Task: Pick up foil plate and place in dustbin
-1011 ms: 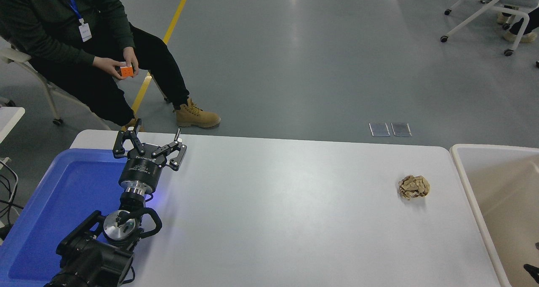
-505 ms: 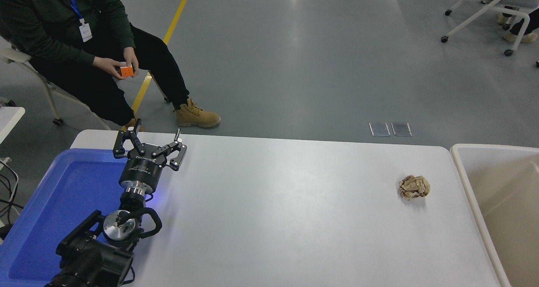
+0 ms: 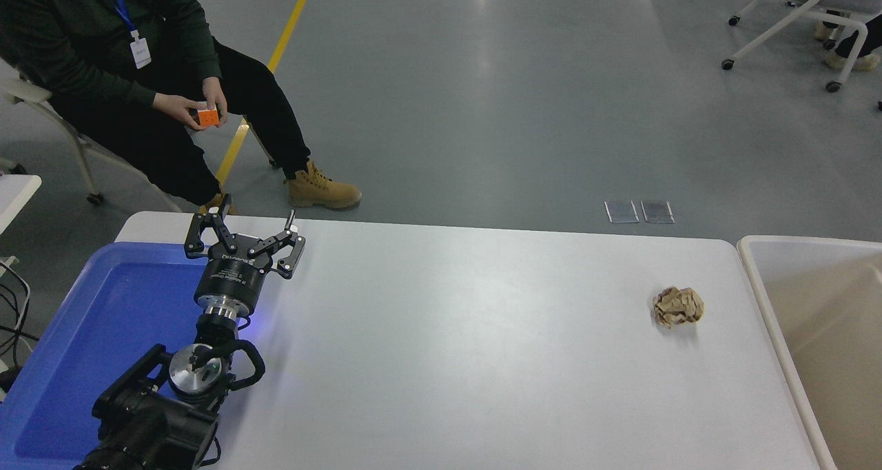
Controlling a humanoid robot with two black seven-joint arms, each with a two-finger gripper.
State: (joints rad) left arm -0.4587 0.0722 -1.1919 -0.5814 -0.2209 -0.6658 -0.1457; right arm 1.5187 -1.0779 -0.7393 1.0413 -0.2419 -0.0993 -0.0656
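Note:
The foil plate is out of view in the head view. The dustbin (image 3: 761, 291), a large beige bin with a pale rim, stands at the table's right end and is cut off by the picture's right edge. My left gripper (image 3: 256, 220) is open and empty, parked at the lower left over the inner edge of the blue tray. My right arm and gripper are out of view.
A crumpled brown paper ball (image 3: 678, 307) lies on the white table (image 3: 468, 332) near the dustbin. A blue plastic tray (image 3: 103, 318) sits at the left. A seated person (image 3: 124, 63) holds a small cube beyond the far left corner. A wheeled chair (image 3: 792, 15) stands far right.
A small dark part at the lower right edge, seen one second ago over the dustbin, has left the picture. The left arm has not moved.

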